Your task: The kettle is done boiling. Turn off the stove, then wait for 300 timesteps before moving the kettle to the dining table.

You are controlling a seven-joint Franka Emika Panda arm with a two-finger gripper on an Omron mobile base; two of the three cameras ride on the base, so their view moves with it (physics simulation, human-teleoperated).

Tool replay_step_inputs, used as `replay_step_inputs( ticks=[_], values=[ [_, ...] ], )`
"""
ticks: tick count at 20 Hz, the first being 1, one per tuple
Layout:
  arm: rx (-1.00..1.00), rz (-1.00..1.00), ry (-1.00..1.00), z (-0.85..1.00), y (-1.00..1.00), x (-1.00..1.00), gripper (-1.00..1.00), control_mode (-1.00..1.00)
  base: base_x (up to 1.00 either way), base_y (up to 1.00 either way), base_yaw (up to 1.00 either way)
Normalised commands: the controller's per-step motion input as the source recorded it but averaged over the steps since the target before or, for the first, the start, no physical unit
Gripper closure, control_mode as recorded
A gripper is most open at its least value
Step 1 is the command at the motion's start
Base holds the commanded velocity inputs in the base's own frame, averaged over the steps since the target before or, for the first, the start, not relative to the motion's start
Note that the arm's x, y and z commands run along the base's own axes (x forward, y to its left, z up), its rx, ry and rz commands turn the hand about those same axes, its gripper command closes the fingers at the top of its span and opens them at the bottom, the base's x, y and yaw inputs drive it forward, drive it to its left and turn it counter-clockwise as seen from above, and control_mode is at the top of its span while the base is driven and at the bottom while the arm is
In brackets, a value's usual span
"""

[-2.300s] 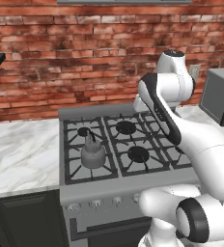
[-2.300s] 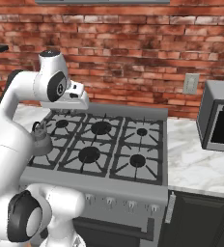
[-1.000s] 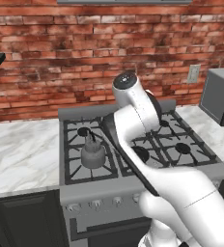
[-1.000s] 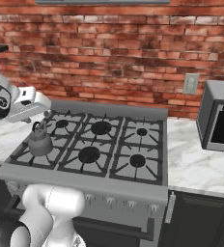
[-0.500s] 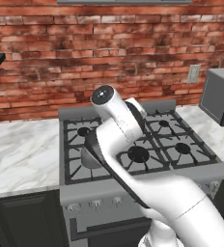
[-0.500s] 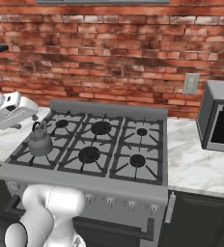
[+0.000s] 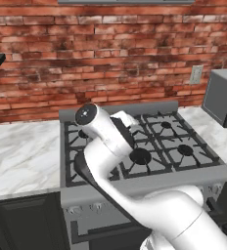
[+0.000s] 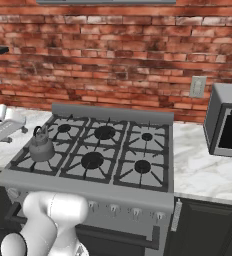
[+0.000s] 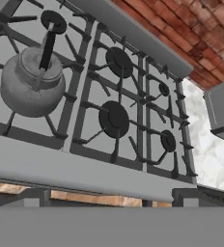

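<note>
The arm is swinging left across the stove (image 8: 108, 150) toward its knob side, gripper (image 8: 3, 125) jaws spread wide and empty, kettle (image 8: 40, 146) sitting untouched on its front-left burner.

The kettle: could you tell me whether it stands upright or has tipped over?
Upright: the kettle sits level on the stove's front-left burner grate, its dark handle pointing straight up.

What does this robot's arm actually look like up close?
The arm is made of smooth, glossy white rounded shells, thick and tubular, with dark bands at the joints. One joint ends in a round dark grey cap with a small pale centre. The gripper end is a blocky white piece. No loose cables or markings show.
</note>
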Motion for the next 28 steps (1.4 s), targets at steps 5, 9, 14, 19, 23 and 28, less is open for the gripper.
replay_step_inputs(
  ticks=[5,9,14,19,23,28],
  values=[
    [-0.06,0.0,0.0,-0.21,0.25,-0.25,-1.0,-1.0,0.0,0.0,0.0],
    [-0.05,0.0,-0.02,-0.19,0.22,-0.29,-1.0,-1.0,0.0,0.0,0.0],
    [-0.06,0.0,-0.05,-0.21,0.2,-0.34,-1.0,-1.0,0.0,0.0,0.0],
    [-0.06,0.0,-0.06,-0.23,0.21,-0.31,-1.0,-1.0,0.0,0.0,0.0],
    [-0.05,0.0,-0.07,-0.24,0.19,-0.26,-1.0,-1.0,0.0,0.0,0.0],
    [-0.07,0.0,-0.08,-0.33,0.15,-0.15,-1.0,-1.0,0.0,0.0,0.0]
  ],
)
